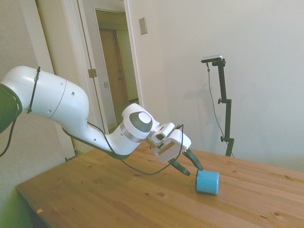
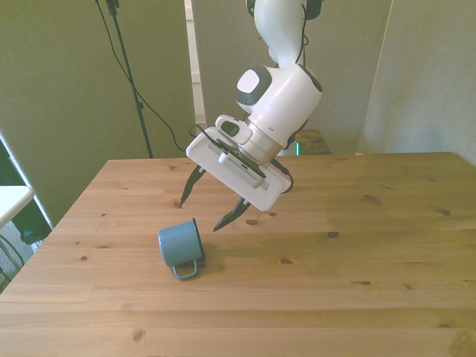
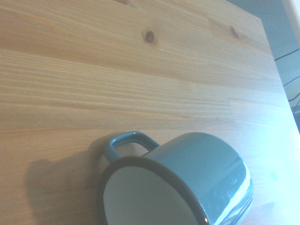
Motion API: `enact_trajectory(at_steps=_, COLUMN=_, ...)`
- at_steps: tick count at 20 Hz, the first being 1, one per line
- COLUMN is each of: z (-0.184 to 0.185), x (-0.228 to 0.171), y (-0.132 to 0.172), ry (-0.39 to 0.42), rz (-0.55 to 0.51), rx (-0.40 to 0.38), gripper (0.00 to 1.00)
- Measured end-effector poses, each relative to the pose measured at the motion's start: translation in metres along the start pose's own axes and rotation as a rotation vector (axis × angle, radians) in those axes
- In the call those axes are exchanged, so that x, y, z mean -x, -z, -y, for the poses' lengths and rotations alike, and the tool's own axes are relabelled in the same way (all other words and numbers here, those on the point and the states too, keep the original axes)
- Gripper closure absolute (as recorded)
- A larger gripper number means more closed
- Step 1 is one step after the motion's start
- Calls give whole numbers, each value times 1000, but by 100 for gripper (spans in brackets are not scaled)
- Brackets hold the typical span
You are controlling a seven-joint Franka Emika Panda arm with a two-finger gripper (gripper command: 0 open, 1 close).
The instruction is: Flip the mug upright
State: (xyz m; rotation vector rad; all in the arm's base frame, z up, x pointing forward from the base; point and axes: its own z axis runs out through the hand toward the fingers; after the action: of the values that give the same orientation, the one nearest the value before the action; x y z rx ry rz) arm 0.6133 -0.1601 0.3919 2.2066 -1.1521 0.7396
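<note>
A: What is closest in the front view?

B: Bare worktop (image 2: 312, 312). Then the mug (image 2: 181, 245), left of the middle of the frame. It lies on its side. Its handle (image 2: 187, 268) points toward the bottom of the frame, flat on the wood. Its open mouth faces up and to the right.

A: And behind it?

B: The pincer (image 2: 202, 204), tilted, just above the mug. It is spread wide and holds nothing. One finger tip hangs near the rim. The other is farther back, toward the upper left.

A: What could go wrong?

B: The mug is round. I think a nudge from a finger could make it roll or spin away on the smooth wood.

A: Anything else?

B: The fingers might pinch the curved wall and slip off. Or the handle could catch on the wood when the mug tips, and it could flop back down.

A: And in the side view?

B: The mug (image 1: 207, 182) lies in the lower right, with the pincer (image 1: 189, 166) right beside it.
</note>
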Motion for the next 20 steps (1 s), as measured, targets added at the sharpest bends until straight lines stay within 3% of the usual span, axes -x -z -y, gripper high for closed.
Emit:
enact_trajectory(at_steps=13, z=16, x=-9, y=-40, ry=-19, rz=-22, rx=80, gripper=0)
enact_trajectory(at_steps=20, z=16, x=-14, y=-46, ry=-24, rz=-54, rx=103, gripper=0)
